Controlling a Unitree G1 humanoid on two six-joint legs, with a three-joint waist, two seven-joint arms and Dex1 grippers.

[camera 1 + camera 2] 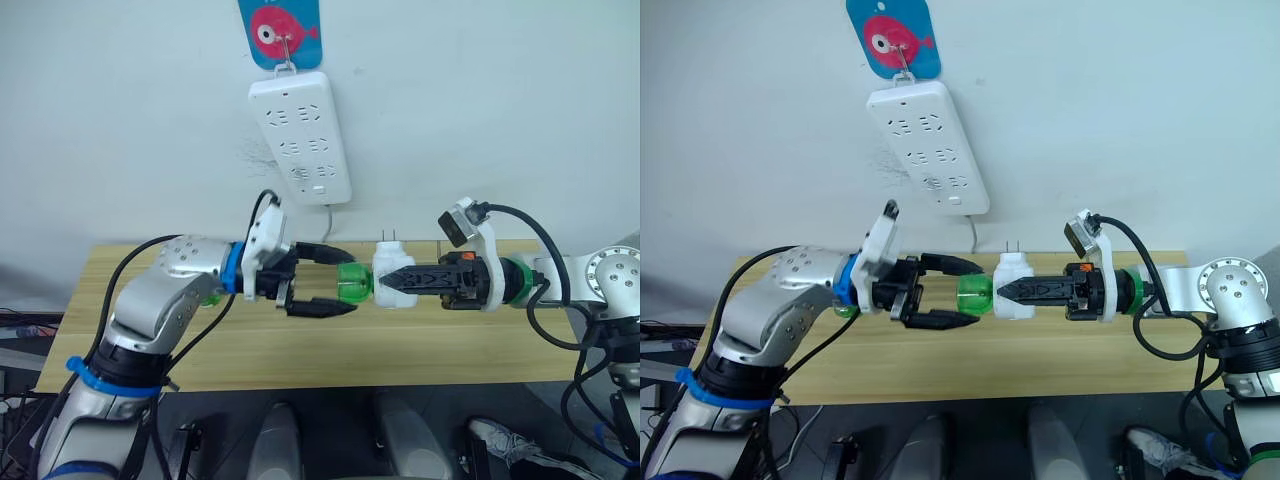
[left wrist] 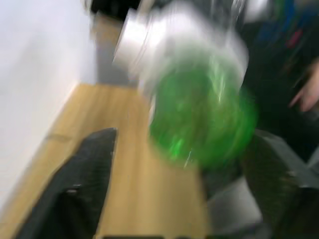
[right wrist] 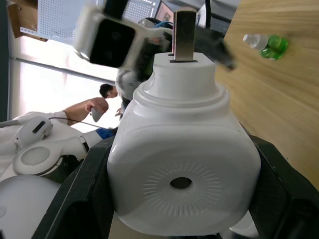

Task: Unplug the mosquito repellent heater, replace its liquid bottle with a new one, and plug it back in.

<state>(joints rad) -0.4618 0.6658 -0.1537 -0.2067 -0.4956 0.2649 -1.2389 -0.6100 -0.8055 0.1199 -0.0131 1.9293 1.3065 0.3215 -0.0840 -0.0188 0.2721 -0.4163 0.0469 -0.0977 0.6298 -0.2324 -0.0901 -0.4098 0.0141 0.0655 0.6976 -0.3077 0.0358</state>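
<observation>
A wooden table (image 1: 300, 350) stands below a wall-hung power strip (image 1: 300, 125). Above the table, the right pincer (image 1: 392, 284) clamps the mosquito repellent heater (image 1: 390, 275); the left pincer (image 1: 335, 280), spread, flanks its green bottle (image 1: 353, 281). In the right wrist view, a spare bottle (image 3: 266, 45) lies on the table.

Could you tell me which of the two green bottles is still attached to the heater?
The green bottle between the two grippers, joined to the white heater. The other bottle lies loose on the wooden table.

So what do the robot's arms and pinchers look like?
Both arms are shiny silver metal with looping black cables. The left gripper has curved black fingers, a white wrist block and a blue band. The right gripper has black fingers, a white bracket with a small camera and a green ring.
</observation>
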